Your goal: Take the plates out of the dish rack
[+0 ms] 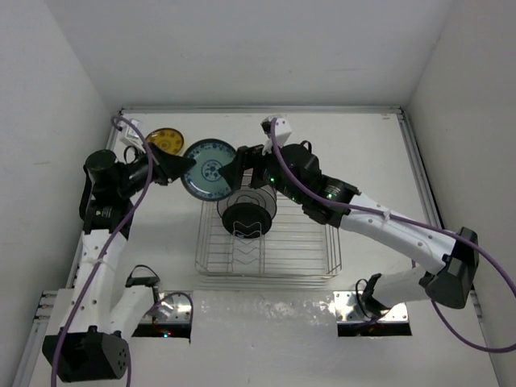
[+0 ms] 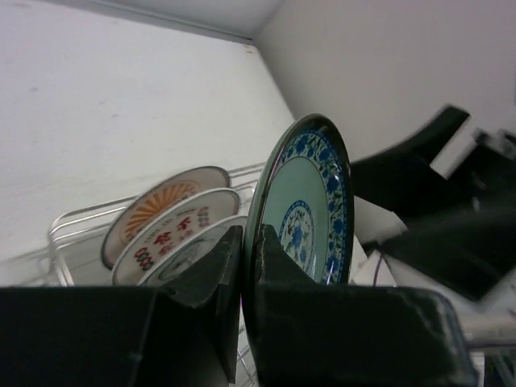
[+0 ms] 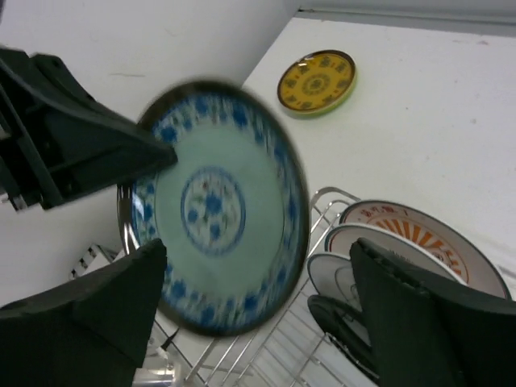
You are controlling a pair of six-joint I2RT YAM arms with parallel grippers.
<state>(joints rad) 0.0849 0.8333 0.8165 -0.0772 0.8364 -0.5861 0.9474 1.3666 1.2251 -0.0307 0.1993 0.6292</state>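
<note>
Got the left gripper pinched tight on the rim of the teal-patterned plate, up in the air by the far left corner of the dish rack, with the right gripper spread wide on either side of it. Back the right one straight off first to avoid clipping the edge. Then swing left slowly, minding any pivot in that rim pinch, and lay it flat near the yellow plate, well away from the other plates standing in the rack.
</note>
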